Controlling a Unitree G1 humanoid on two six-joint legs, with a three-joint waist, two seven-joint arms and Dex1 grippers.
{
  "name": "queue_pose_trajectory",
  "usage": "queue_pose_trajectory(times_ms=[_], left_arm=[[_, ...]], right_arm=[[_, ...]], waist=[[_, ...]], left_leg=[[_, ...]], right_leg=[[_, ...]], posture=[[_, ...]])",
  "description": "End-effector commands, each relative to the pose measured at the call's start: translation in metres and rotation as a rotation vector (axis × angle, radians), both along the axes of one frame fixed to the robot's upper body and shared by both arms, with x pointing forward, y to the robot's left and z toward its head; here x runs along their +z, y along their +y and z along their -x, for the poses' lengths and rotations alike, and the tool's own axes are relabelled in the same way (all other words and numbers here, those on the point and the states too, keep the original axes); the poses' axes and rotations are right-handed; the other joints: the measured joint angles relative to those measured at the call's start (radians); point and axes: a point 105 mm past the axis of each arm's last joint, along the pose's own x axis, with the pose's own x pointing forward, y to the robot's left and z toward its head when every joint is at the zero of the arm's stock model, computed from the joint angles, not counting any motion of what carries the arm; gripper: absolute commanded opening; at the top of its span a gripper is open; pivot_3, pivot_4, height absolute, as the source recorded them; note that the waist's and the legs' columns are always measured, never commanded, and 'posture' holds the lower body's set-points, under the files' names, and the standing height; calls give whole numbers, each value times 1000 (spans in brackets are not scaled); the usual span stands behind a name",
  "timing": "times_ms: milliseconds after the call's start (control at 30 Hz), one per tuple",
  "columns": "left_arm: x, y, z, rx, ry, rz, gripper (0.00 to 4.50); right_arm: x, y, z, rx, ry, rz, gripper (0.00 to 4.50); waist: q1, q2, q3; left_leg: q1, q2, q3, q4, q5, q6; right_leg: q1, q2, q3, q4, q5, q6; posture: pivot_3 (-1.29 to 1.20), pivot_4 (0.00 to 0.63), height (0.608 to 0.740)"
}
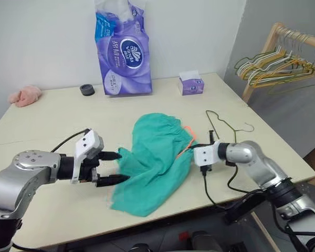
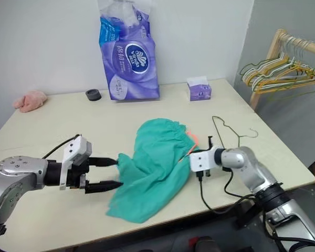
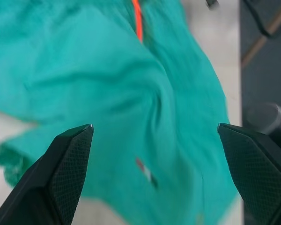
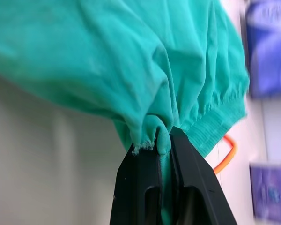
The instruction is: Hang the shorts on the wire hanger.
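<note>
The shorts [image 1: 157, 157] lie crumpled between both grippers, the right gripper [image 4: 163, 143] pinching their fabric near the waistband, the left gripper [image 1: 113, 168] spread wide at their opposite edge, the wire hanger [image 1: 223, 126] just behind the right fingers.

A pale cream rectangular table [image 1: 52, 115] carries crumpled teal-green fabric shorts [image 1: 155, 157], a thin grey wire hanger [image 1: 223, 126], a tall purple tissue pack [image 1: 123, 50], a small purple tissue box [image 1: 191, 84], a black ring-shaped roll [image 1: 87, 90] and a pink cloth [image 1: 25, 96].
</note>
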Motion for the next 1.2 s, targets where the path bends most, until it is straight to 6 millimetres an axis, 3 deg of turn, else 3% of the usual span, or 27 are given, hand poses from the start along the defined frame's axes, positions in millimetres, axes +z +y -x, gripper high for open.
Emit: queue_pose_trajectory(times_ms=[33,233,400,667,867,1033,1200], left_arm=[[-2,-5,11,-78,16,-21,4486],[-19,-12,22,-120,65,-32,4486],[-33,-25,11,-31,14,8,4486],[-50,-34,32,-75,10,-46,4486],[-79,-16,36,-82,6,-195,4486],[-102,-4,19,-15,-68,-242,4486],[-103,-8,7,16,-109,-193,3331]], right_arm=[[10,0,-1,-6,-13,-37,0],[5,4,5,2,17,-37,0],[4,6,8,4,17,-38,0],[1,6,11,10,27,-28,0],[1,8,11,19,33,-23,0],[0,8,11,23,35,-21,0],[2,8,12,28,34,-21,0]], waist=[[-1,1,1],[1,2,1],[1,3,0],[1,4,1],[4,4,1],[9,9,-3],[23,16,-8]], left_leg=[[0,0,0,0,0,0],[0,0,0,0,0,1],[0,0,0,1,0,1],[0,0,0,0,0,1],[0,0,0,1,0,1],[1,-1,1,1,-1,1],[2,0,0,1,-1,1]], right_leg=[[0,0,0,0,0,0],[0,0,0,0,0,0],[1,0,0,0,0,0],[0,0,0,0,0,0],[1,0,0,0,0,0],[2,0,0,-1,0,0],[2,0,0,0,0,0]], posture=[[-109,0,740],[-115,0,740],[-119,0,740],[-113,0,740],[-110,0,740],[-112,0,740],[-114,0,740]])
